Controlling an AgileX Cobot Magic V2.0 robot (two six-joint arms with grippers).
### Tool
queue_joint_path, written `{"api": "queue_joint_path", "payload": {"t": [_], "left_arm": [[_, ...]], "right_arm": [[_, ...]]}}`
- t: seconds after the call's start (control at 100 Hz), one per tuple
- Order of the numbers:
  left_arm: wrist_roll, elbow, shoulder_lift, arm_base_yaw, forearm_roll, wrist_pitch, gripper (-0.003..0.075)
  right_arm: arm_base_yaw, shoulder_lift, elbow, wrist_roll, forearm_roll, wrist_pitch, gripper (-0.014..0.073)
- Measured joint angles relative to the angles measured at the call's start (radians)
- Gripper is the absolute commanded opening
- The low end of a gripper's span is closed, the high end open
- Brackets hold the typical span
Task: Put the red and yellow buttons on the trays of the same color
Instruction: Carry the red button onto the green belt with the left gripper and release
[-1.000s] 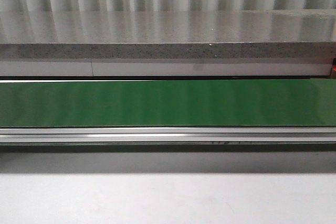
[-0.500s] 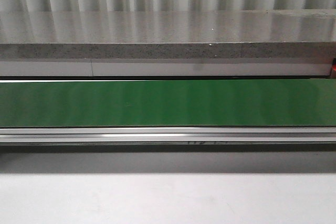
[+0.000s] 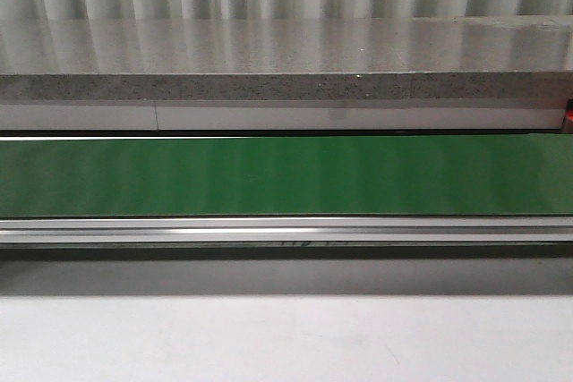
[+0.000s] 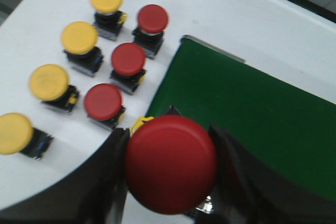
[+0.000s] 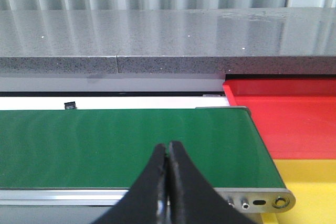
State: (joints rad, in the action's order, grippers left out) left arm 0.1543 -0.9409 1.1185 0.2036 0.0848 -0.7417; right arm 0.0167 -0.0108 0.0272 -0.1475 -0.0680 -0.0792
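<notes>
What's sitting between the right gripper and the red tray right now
Only bare green belt. In the right wrist view the shut right gripper hangs over the belt, and the red tray starts past its end; nothing rests between.

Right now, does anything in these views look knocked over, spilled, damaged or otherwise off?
Nothing stands out. The four yellow buttons and three red buttons stand upright in two tidy rows, the left pincer holds another red button, the green belt is bare, and the red tray looks undamaged.
</notes>
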Motion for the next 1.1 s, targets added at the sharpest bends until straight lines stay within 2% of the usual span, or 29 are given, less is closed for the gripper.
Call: {"api": "queue_joint_path", "payload": {"t": [0.27, 0.65, 0.72, 0.79, 0.91, 0.98, 1.03, 1.1], "left_arm": [[-0.019, -0.075, 0.164, -0.114, 0.013, -0.003, -0.002], [-0.037, -0.113, 0.342, -0.129, 0.013, 0.0, -0.0004], [-0.039, -0.113, 0.354, -0.129, 0.013, 0.0, 0.0062], [-0.046, -0.115, 0.357, -0.129, 0.013, 0.0, 0.018], [-0.062, -0.115, 0.357, -0.129, 0.013, 0.0, 0.0482], [-0.063, -0.115, 0.357, -0.129, 0.013, 0.0, 0.061], [-0.063, -0.115, 0.357, -0.129, 0.013, 0.002, 0.0654], [-0.063, -0.115, 0.357, -0.13, 0.013, 0.002, 0.0661]], "right_arm": [[0.0, 0.0, 0.0, 0.0, 0.0, 0.0, -0.0067], [0.0, 0.0, 0.0, 0.0, 0.0, 0.0, -0.0067], [0.0, 0.0, 0.0, 0.0, 0.0, 0.0, -0.0067], [0.0, 0.0, 0.0, 0.0, 0.0, 0.0, -0.0067], [0.0, 0.0, 0.0, 0.0, 0.0, 0.0, -0.0067], [0.0, 0.0, 0.0, 0.0, 0.0, 0.0, -0.0067], [0.0, 0.0, 0.0, 0.0, 0.0, 0.0, -0.0067], [0.0, 0.0, 0.0, 0.0, 0.0, 0.0, -0.0067]]}}
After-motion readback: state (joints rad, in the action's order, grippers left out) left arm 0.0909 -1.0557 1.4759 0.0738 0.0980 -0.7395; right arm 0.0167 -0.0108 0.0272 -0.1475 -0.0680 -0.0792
